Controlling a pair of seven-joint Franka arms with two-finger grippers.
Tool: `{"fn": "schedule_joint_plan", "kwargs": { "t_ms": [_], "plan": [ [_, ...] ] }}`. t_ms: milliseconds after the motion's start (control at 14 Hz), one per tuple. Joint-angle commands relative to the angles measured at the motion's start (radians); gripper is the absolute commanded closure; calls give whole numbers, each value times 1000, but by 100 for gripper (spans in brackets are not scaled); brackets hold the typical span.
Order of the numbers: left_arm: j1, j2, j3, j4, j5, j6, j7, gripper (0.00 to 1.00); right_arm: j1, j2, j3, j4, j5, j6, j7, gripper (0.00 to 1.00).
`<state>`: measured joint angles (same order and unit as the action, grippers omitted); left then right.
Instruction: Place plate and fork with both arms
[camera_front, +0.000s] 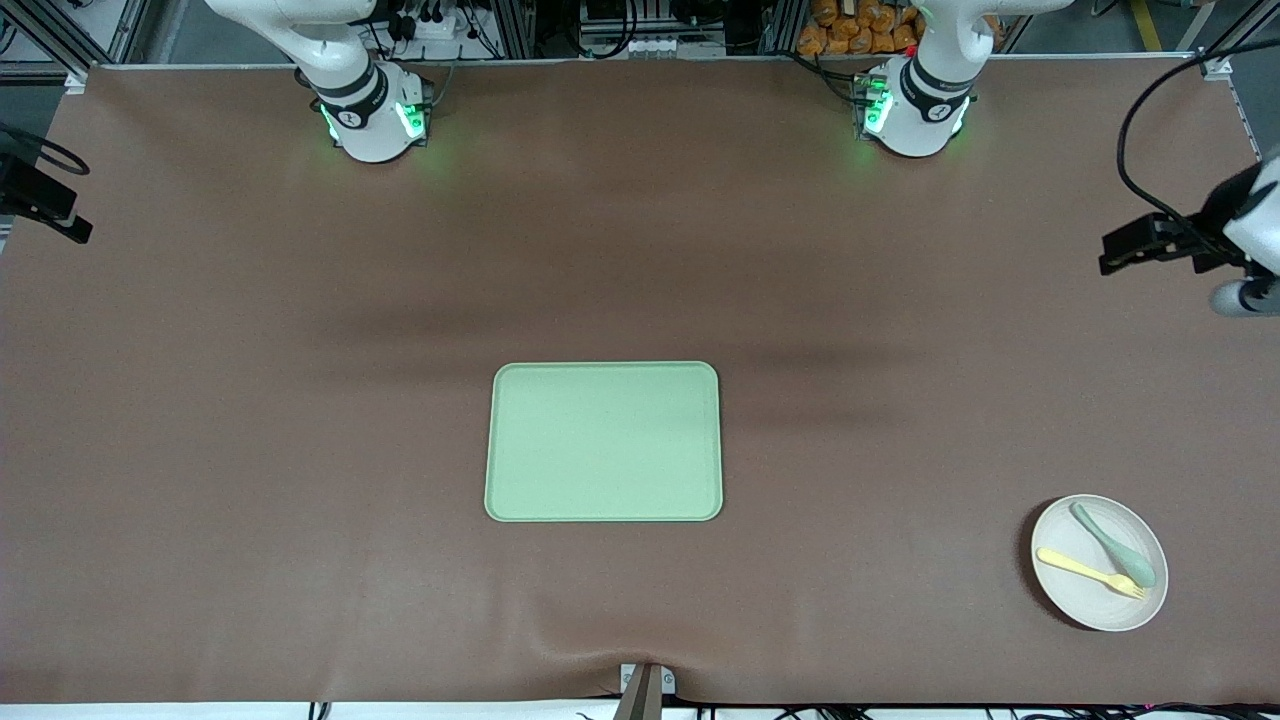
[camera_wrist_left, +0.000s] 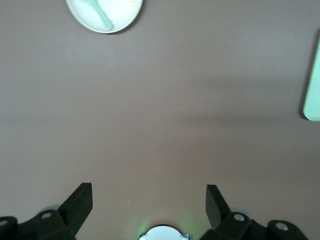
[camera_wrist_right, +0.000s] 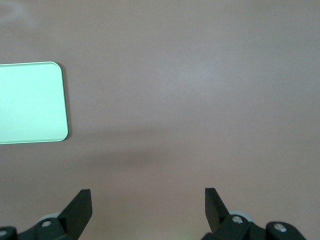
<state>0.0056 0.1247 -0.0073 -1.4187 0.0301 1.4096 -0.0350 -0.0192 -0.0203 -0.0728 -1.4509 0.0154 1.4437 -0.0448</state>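
One plate (camera_front: 1075, 590), round and off-white w/ a low rim, lies on the brown surface (camera_front: 300, 450) near the left arm's end and close to the edge nearest to the front camera. Two utensils rest in it: the pale yellow fork (camera_front: 1088, 573) lies across the plate, its tines twd the rim at the left arm's end, and a pale green spoon (camera_front: 1113, 544) lies just beside it, a bit farther from the camera, its bowl close to the fork's tines. They look very near at that end, but I cannot tell if they touch. The light green tray (camera_front: 604, 441), rectangular w/ rounded corners, sits in the middle of the surface, well apart from the plate, and nothing lies on it. In the left wrist view, the plate (camera_wrist_left: 117, 17) shows only partly at the frame's edge w/ the spoon (camera_wrist_left: 100, 14) in it, and a corner of the tray (camera_wrist_left: 313, 95) shows at another edge. The left gripper (camera_wrist_left: 149, 202) hangs over bare surface, fingers wide apart, holding nothing. The right gripper (camera_wrist_right: 148, 205) is also over bare surface, wide and w/o any object between the fingers; its view shows part of the tray (camera_wrist_right: 30, 102). In the front view, only the two arm bases and a part of each arm at the frame's edges show.
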Motion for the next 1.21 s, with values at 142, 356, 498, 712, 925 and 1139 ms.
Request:
{"fn": "schedule_joint_plan", "kwargs": {
  "t_ms": [142,356,498,712,925,1139],
  "plan": [
    [79,75,0,1,22,54,21,0,-2,-15,4,-6,3,-6,-3,0],
    [141,125,0,0,22,110,23,0,-5,-13,2,-6,3,-6,-1,0],
    [169,164,1,0,24,152,23,0,-4,-13,2,-6,3,-11,-1,0],
    [201,200,1,0,24,206,26,0,-5,-13,2,-6,3,-11,-1,0],
    [218,233,1,0,25,248,27,0,-1,-13,4,-5,5,-11,-1,0],
    [246,276,1,1,25,339,27,0,-2,-13,4,-5,5,-11,-1,0]
  ]
}}
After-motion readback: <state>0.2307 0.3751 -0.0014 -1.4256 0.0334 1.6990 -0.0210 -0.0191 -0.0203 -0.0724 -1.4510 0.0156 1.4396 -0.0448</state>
